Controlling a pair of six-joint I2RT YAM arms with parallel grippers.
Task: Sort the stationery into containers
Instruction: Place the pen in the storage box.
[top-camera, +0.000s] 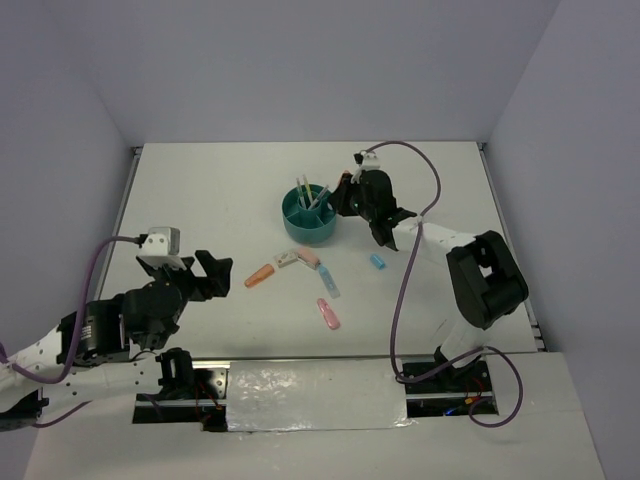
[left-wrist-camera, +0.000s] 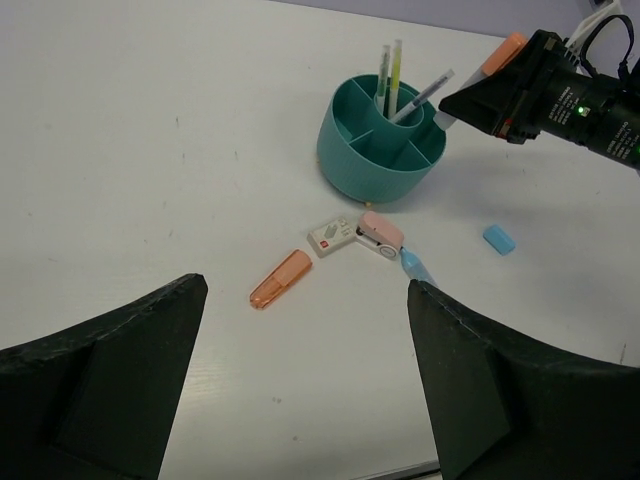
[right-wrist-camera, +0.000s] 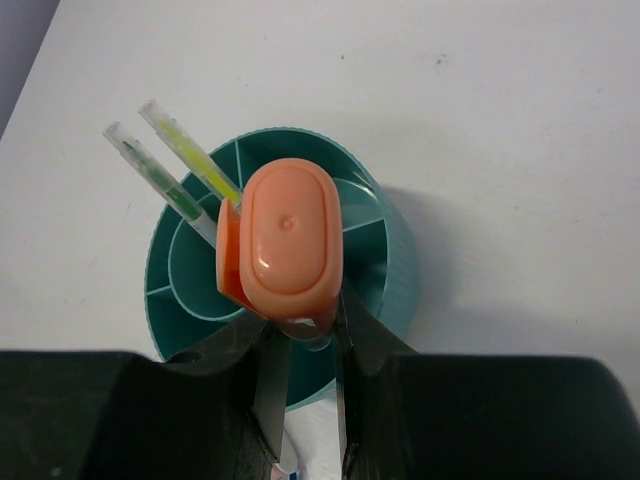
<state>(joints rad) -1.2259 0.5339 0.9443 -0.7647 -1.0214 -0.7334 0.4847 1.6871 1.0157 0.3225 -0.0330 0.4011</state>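
Nearest: stubby orange plastic marker (right-wrist-camera: 290, 240), judged light, stiff, slick, is pinched by its barrel in right gripper's (right-wrist-camera: 305, 340) narrowed jaws over round teal plastic organizer (right-wrist-camera: 400, 250); left gripper (left-wrist-camera: 302, 320) is spread wide, empty.

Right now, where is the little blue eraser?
In the top view, the blue eraser lies on the table, right of the teal organizer, beside the right arm.

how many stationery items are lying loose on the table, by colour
orange item: 1
white item: 1
pink items: 2
blue items: 2
total: 6
left out: held orange item in the right gripper
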